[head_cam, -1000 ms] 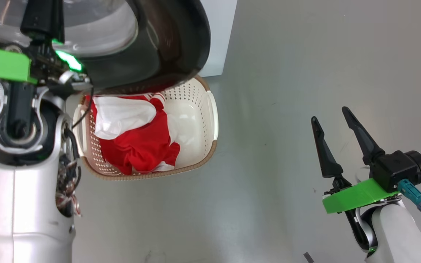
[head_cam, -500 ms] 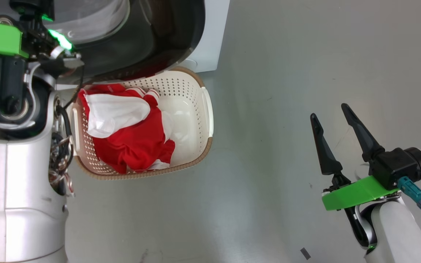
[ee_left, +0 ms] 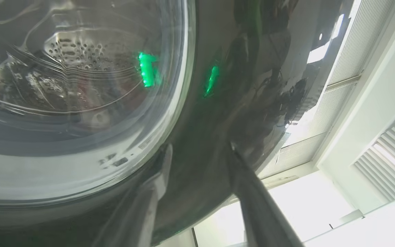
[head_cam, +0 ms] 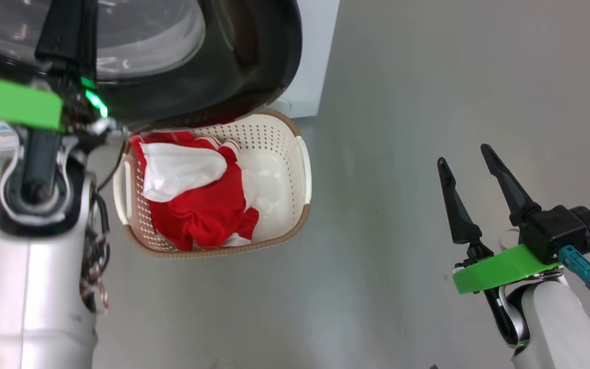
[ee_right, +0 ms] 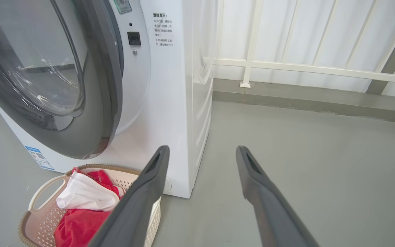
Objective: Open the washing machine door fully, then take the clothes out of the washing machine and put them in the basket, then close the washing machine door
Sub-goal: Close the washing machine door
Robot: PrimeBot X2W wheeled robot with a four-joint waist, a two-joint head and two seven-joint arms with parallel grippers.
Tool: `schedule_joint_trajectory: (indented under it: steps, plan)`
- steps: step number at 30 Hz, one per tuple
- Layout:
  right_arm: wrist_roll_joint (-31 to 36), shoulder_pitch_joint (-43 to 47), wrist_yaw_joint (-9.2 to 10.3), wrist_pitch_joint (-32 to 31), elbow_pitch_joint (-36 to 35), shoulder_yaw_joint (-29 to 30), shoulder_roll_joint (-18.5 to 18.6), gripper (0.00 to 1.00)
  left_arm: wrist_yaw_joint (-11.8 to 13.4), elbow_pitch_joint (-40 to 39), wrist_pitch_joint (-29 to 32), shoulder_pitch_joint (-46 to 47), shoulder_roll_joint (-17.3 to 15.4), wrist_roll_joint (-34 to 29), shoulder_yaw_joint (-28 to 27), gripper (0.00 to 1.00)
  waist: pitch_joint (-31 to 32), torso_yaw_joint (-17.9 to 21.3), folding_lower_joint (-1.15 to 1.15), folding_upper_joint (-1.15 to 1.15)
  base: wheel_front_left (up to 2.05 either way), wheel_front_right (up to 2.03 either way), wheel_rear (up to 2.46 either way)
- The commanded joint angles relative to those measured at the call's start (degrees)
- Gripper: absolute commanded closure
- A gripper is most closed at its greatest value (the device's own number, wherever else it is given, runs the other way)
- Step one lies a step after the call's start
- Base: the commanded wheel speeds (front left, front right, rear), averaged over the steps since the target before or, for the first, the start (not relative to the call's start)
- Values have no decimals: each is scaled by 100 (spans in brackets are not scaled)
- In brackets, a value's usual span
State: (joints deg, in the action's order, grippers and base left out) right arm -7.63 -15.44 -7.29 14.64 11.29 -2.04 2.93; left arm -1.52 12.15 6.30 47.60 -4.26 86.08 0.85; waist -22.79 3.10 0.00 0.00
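Nearest, the right gripper (head_cam: 463,155): jaws spread wide and empty, fingers pointing up the head view over grey floor (head_cam: 402,102), well apart from the rest. Next, the left gripper (ee_left: 200,149): fingers parted with nothing between them, tips close to the black rim of the washing machine door (head_cam: 233,61). Beyond, the basket (head_cam: 259,136): on the floor just before the washing machine (ee_right: 173,103), long axis running across the head view from handle to handle, back rim under the door's overhanging edge, the clothes (head_cam: 208,210) heaped in its left half.
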Motion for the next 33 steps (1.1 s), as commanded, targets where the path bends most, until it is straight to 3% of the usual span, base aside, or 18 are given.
schedule_joint_trajectory:
  steps: [1, 11, 19, 25, 33]
  plan:
    - [-59, 37, -20, 36, -114, -92, -5, 0, -1, -215, -55, -141, -246, -108, -116, 0, 111, -87, 0, 0, 0, 0, 0]
    - [-66, 125, -20, 36, -63, -32, -5, 0, -108, -913, -619, -1389, -635, -1262, 147, 0, 581, -291, 0, 0, 0, 0, 0]
    - [4, 211, -20, 36, -84, -32, -5, 0, -100, -1255, -1449, -2309, -1021, -2870, 565, 0, 966, -330, 0, 0, 0, 0, 0]
    - [27, 382, -20, 36, -104, 21, -5, 0, 242, -1317, -1955, -2869, -1303, -4127, 720, 0, 1275, -320, 0, 0, 0, 0, 0]
    - [15, 675, -20, 36, -118, 66, -5, 0, 664, -1404, -2109, -3602, -1498, -5468, 923, 0, 1689, -291, 0, 0, 0, 0, 0]
